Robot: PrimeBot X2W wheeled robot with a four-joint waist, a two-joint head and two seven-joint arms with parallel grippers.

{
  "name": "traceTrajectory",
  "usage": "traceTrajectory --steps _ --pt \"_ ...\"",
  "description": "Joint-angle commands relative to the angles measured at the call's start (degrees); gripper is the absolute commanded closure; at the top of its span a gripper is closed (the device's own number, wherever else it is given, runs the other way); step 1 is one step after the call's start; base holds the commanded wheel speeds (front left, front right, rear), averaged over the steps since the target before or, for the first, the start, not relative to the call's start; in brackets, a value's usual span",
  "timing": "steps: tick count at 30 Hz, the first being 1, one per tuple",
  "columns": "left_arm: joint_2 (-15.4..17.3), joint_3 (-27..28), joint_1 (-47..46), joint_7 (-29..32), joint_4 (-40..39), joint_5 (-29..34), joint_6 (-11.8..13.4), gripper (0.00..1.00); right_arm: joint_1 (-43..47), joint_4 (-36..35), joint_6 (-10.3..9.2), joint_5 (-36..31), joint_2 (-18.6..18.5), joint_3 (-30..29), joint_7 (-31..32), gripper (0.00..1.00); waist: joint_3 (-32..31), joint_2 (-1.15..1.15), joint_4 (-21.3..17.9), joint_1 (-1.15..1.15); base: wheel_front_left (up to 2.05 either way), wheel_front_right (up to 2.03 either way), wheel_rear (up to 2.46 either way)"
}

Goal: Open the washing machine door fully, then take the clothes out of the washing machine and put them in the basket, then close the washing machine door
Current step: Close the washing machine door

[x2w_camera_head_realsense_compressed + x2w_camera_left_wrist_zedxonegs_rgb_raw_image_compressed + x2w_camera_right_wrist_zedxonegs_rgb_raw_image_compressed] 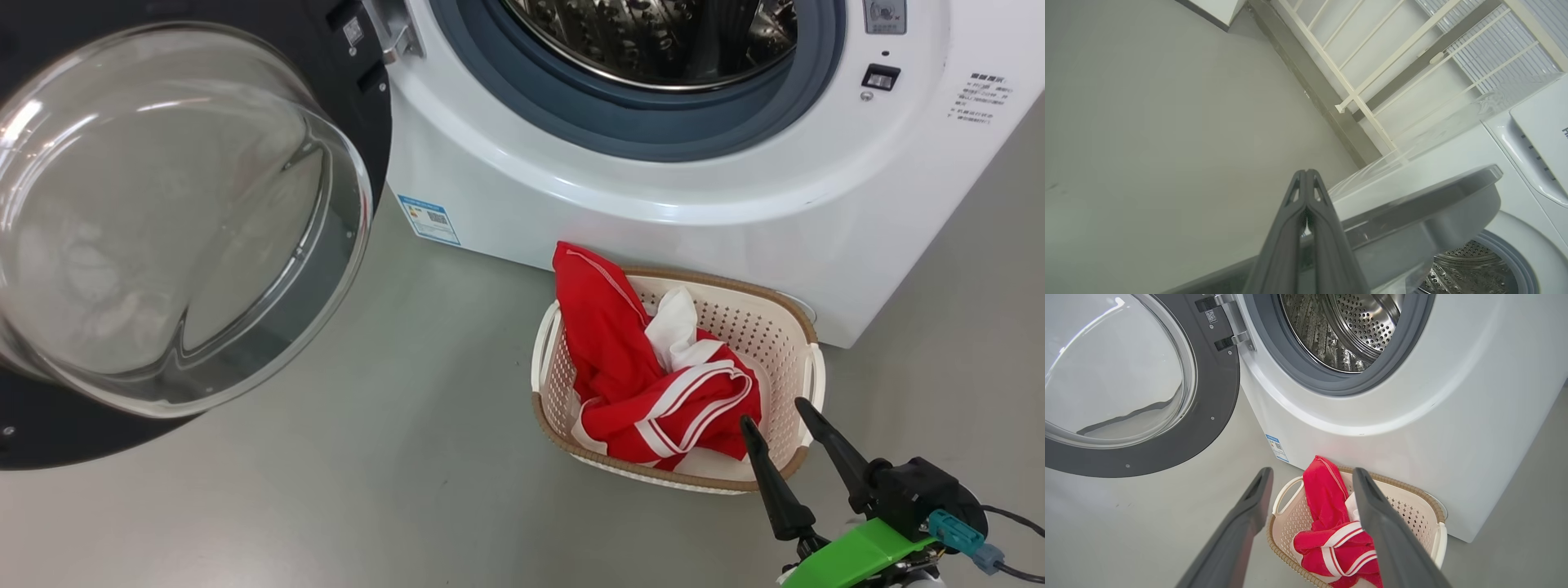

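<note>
The washing machine point(653, 188) point(1412, 400) stands with its steel drum point(1347, 326) exposed. Its black door point(359, 114) point(1216, 400) hangs swung wide to the left, the glass bowl point(163, 212) bulging toward me. The red and white clothes point(653, 367) point(1335, 535) lie piled in the cream basket point(775, 327) point(1412, 510) on the floor before the machine. My right gripper point(775, 412) point(1310, 473) is open and holds nothing, hovering just off the basket's near right corner. My left gripper point(1306, 173) is shut with nothing in it, beside the door's edge point(1412, 204).
Grey floor point(408, 490) spreads left of the basket, under the open door. A pale railing point(1372, 73) and a wall run behind the machine in the left wrist view. A cable point(1012, 523) trails from my right wrist.
</note>
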Motion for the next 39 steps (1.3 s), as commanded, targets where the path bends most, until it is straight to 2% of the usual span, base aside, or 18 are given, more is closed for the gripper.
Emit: traceTrajectory --steps 1,13,24,39 --pt "4.3 0.6 1.2 1.3 -1.4 -0.8 -0.3 1.00 -1.8 -1.4 0.37 -0.8 -0.3 1.5 -0.4 0.00 0.4 0.00 -0.1 0.00 0.00 0.00 0.00" --pt "3.5 -3.5 4.4 7.2 -6.3 -3.7 -0.3 1.00 -2.6 -1.3 0.37 -0.8 -0.5 1.6 -0.4 0.00 0.0 0.00 0.0 0.00 0.00 0.00 0.00" --pt "3.7 -6.7 10.5 12.7 -16.8 -8.6 -0.3 1.00 -1.1 -1.5 0.37 -0.1 0.1 1.2 -0.4 0.00 -3.2 0.00 0.1 0.00 0.00 0.00 0.00" --pt "5.5 -9.8 17.7 15.0 -29.7 -13.1 -0.3 1.00 0.7 -2.1 0.37 0.4 0.7 0.8 -0.4 0.00 -6.4 0.00 0.2 0.00 0.00 0.00 0.00"
